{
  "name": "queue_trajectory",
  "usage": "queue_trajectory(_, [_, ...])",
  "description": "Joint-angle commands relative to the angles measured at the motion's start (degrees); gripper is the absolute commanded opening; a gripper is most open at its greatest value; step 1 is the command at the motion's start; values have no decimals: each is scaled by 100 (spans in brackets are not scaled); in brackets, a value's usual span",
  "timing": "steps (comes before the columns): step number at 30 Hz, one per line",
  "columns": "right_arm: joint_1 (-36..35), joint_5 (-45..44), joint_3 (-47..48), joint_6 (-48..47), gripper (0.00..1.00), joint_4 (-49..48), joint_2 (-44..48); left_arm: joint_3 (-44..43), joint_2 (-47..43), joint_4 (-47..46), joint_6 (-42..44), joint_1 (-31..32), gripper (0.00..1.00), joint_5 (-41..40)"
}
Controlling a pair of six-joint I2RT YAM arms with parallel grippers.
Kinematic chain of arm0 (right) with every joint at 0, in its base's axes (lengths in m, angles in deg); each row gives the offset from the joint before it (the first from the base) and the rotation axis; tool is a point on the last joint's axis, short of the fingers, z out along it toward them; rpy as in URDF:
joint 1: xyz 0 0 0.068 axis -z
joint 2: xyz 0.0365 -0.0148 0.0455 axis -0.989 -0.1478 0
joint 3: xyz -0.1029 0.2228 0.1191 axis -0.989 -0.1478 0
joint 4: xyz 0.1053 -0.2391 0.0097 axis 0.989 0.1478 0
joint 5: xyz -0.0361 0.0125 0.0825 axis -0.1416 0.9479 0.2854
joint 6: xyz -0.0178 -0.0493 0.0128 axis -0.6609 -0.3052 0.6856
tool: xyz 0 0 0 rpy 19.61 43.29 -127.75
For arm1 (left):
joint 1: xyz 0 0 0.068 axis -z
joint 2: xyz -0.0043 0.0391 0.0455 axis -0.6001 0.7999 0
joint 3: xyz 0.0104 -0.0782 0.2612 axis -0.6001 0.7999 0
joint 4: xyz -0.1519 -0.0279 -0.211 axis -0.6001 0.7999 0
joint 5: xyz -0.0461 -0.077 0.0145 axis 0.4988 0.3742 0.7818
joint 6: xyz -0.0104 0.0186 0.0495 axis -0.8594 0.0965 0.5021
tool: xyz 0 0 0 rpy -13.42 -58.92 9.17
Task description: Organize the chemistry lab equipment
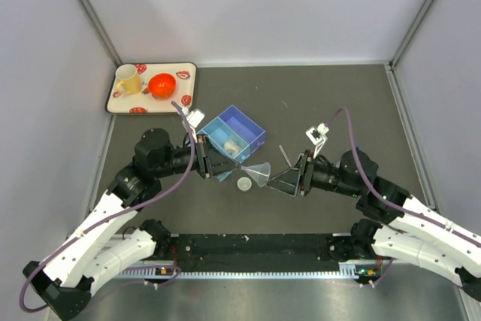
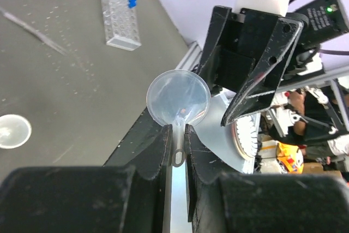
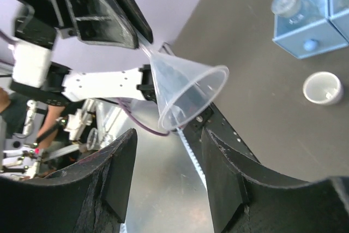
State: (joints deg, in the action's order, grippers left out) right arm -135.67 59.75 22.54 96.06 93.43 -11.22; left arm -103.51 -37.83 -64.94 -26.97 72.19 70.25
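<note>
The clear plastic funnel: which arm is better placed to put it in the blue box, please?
Left: the left gripper grips the funnel beside the blue box; the right gripper is open, empty.

**Funnel held aloft**

The clear funnel (image 2: 179, 99) lies on its side in the air, its stem pinched between the left fingers (image 2: 147, 151). A tiny round cup (image 1: 244, 183) sits upright on the worktop (image 1: 338, 103) nearby. The thin rod (image 1: 284, 155) lies flat. The clear rack (image 2: 121, 17) holds two blue-capped tubes (image 2: 131, 1).

No legible text, label, brand or number anywhere.
</note>
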Motion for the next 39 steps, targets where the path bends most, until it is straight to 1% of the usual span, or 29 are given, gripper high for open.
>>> queue_trajectory(1, [-58,154,-1,424,51,-1116,104,241,-175,-1074,-490,2,4,469])
queue_trajectory(4, [-58,251,25,582,50,-1319,16,382,-246,-1172,-552,2,4,478])
queue_trajectory(7, [-58,304,34,714,46,-1504,-63,505,-281,-1391,-631,2,4,522])
queue_trajectory(8, [-67,312,26,749,42,-1547,-72,540,-316,-1462,-657,2,4,531])
queue_trajectory(10, [-58,304,17,820,37,-1565,-116,672,-360,-1620,-745,2,5,540])
queue_trajectory(11, [-67,304,-1,872,34,-1600,-124,716,-395,-1864,-797,2,5,548])
queue_trajectory(13, [-58,304,-10,882,30,-1592,-133,778,-395,-1963,-859,2,6,592])
queue_trajectory(14, [-67,286,-10,899,24,-1592,-133,778,-387,-1989,-868,2,7,610])
queue_trajectory(16, [-67,216,25,899,17,-1513,-133,769,-369,-1990,-868,2,8,645])
queue_trajectory(17, [-58,190,43,891,4,-1478,-142,769,-343,-1981,-868,2,10,645])
queue_trajectory(18, [-67,163,60,882,0,-1382,-151,760,-343,-1937,-851,2,12,654])
queue_trajectory(19, [-58,111,130,873,0,-1346,-186,751,-334,-1876,-833,2,18,619])
queue_trajectory(20, [-67,102,157,829,0,-1320,-230,743,-325,-1797,-798,2,22,593])
queue_trajectory(21, [-58,93,183,812,0,-1285,-256,716,-316,-1692,-711,2,29,575])
queue_trajectory(22, [-58,58,262,785,0,-1215,-317,707,-308,-1525,-675,2,50,540])
queue_trajectory(23, [-58,32,280,741,0,-1197,-344,707,-308,-1480,-588,2,67,557])
queue_trajectory(24, [-58,5,315,732,0,-1188,-379,716,-299,-1445,-544,2,89,583])
queue_trajectory(25, [-58,-91,350,715,0,-1153,-414,707,-290,-1384,-482,2,98,610])
queue_trajectory(27, [-58,-275,429,636,0,-1039,-537,577,-281,-1086,-140,2,98,540])
queue_trajectory(28, [-58,-511,491,601,0,-969,-581,480,-281,-519,35,2,98,392])
queue_trajectory(29, [-58,-670,535,539,0,-855,-703,218,-299,-200,428,2,98,16])
queue_trajectory(30, [-58,-820,570,487,0,-862,-765,76,-307,125,606,2,98,-266])
queue_trajectory(31, [-58,-1195,657,434,0,-671,-836,-47,-360,746,765,2,98,-512])
queue_trajectory(32, [-67,-1391,684,381,0,-591,-1010,-240,-395,944,1001,2,98,-950])
queue_trajectory(33, [-50,-1523,702,346,0,-590,-1090,-303,-430,1146,1082,2,98,-1102])
queue_trajectory(34, [-58,-1977,763,319,0,-607,-1204,-356,-500,1279,1152,2,98,-1226])
queue_trajectory(36, [-50,-2366,790,284,0,-774,-1537,-383,-606,1490,1241,2,98,-1437])
queue_trajectory(38, [-50,-2990,834,354,0,-801,-1767,-304,-729,1569,1250,2,98,-1499])
queue_trajectory(39, [-50,-3166,852,407,0,-1018,-2038,-286,-773,1587,1259,2,98,-1551])
